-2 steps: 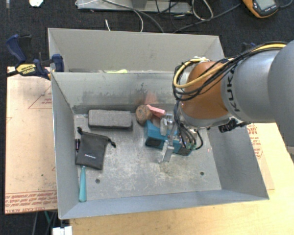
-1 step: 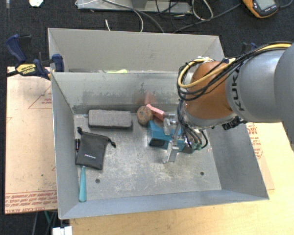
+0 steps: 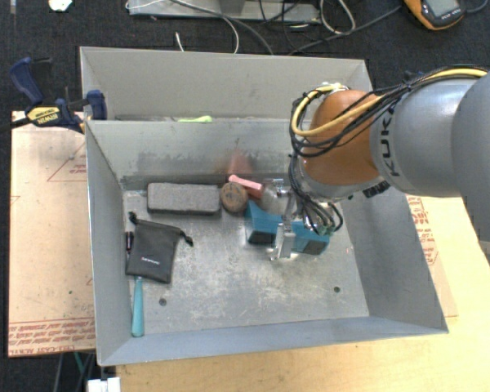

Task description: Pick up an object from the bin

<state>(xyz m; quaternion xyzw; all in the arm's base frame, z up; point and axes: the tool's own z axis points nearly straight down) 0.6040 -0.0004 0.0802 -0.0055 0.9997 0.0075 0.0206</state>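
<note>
I have the tool down low on the floor of the bin, a little right of the middle as the view shows it. I count six loose things on that floor, one of each kind. Nearest is one blue blocky thing, which shows on both sides of the tool: the larger part just to the view's left of it, a smaller part just to its right. I cannot tell whether the tool is spread or pinching that blue thing, because the tool's metal body and black cables hide part of it. Further left of the tool, toward the back wall, one pink piece touches one brown round lump. Beside them lies one grey oblong block. Well to the left of the tool lies one black pouch, with one light blue stick-shaped thing just in front of it.
</note>
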